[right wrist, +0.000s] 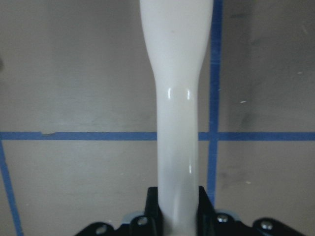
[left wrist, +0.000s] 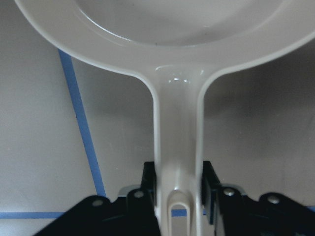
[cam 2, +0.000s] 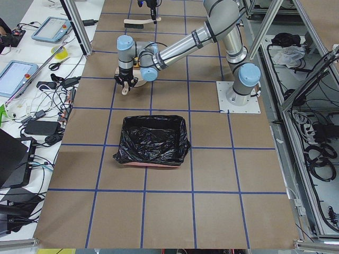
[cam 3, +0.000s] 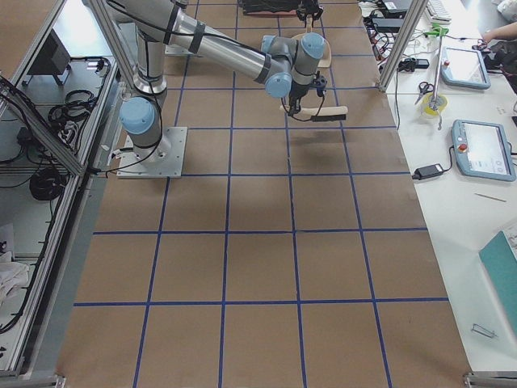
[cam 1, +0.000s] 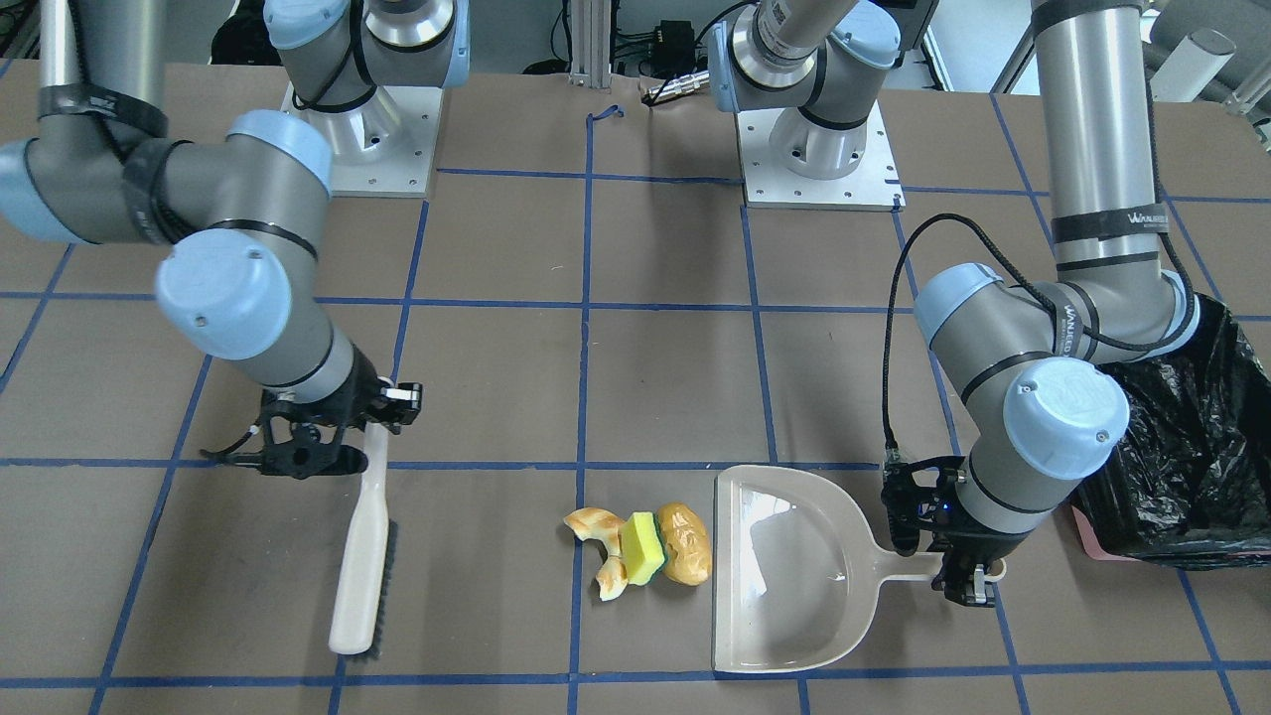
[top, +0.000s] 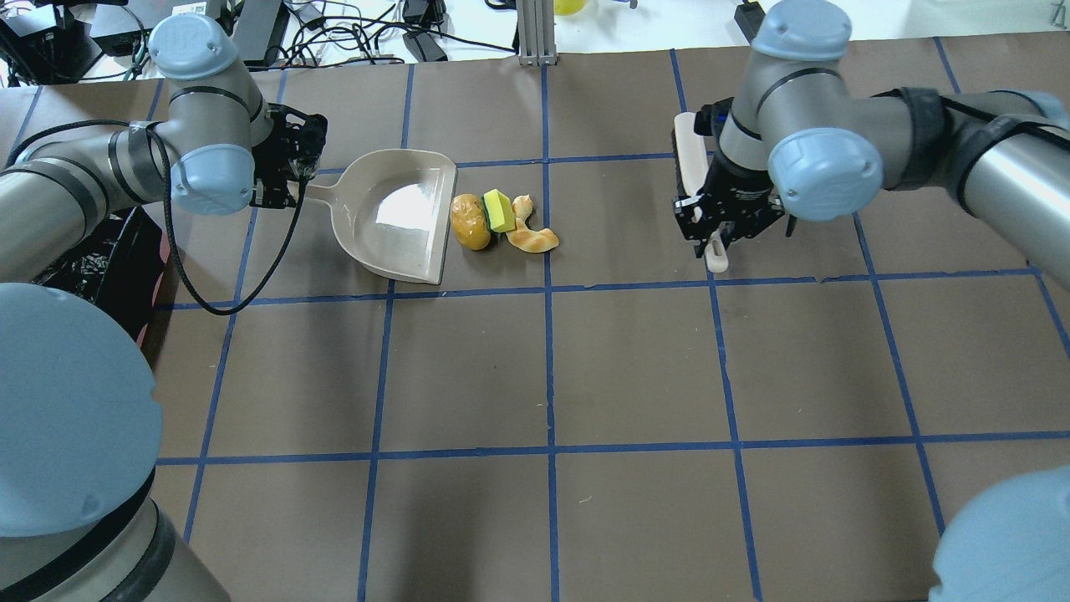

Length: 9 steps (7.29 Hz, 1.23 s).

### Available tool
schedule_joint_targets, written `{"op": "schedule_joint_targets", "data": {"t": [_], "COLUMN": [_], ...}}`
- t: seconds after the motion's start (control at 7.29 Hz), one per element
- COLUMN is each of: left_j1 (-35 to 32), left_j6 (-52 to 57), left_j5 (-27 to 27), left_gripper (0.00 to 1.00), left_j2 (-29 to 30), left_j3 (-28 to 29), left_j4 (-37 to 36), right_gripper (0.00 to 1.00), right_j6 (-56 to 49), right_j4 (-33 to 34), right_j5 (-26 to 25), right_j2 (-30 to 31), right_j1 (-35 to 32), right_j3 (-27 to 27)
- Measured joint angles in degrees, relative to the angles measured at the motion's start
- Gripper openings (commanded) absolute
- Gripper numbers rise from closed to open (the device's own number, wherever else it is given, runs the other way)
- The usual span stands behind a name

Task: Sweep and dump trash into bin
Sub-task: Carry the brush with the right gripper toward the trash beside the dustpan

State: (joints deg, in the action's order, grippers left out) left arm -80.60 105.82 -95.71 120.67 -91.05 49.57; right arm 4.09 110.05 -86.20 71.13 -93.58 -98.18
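Three pieces of trash huddle at the mouth of the dustpan, its handle clamped in the left gripper. Well to the right, the right gripper grips the brush. The bin sits far left. A low, steady leftward stroke, pan lip pressed flat, should carry all three aboard.
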Motion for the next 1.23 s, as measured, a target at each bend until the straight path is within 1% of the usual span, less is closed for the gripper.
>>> {"op": "schedule_joint_targets", "data": {"t": [0.14, 0.41, 0.96, 1.23], "left_j1": [0.0, 0.0, 0.0, 0.0], "left_j6": [0.0, 0.0, 0.0, 0.0], "left_j5": [0.0, -0.1, -0.2, -0.2], "left_gripper": [0.0, 0.0, 0.0, 0.0], "left_j2": [0.0, 0.0, -0.1, -0.2], "left_j3": [0.0, 0.0, 0.1, 0.0], "left_j4": [0.0, 0.0, 0.0, 0.0], "right_gripper": [0.0, 0.0, 0.0, 0.0], "right_j6": [4.0, 9.5, 15.1, 17.2], "right_j4": [-0.6, -1.9, -1.6, -1.4], "right_j5": [0.5, 2.5, 3.3, 3.4], "right_j2": [-0.3, -1.0, -2.3, -3.4], "right_j1": [-3.2, -6.7, -12.5, -14.1], "right_j3": [-0.1, -0.1, 0.0, 0.0]}}
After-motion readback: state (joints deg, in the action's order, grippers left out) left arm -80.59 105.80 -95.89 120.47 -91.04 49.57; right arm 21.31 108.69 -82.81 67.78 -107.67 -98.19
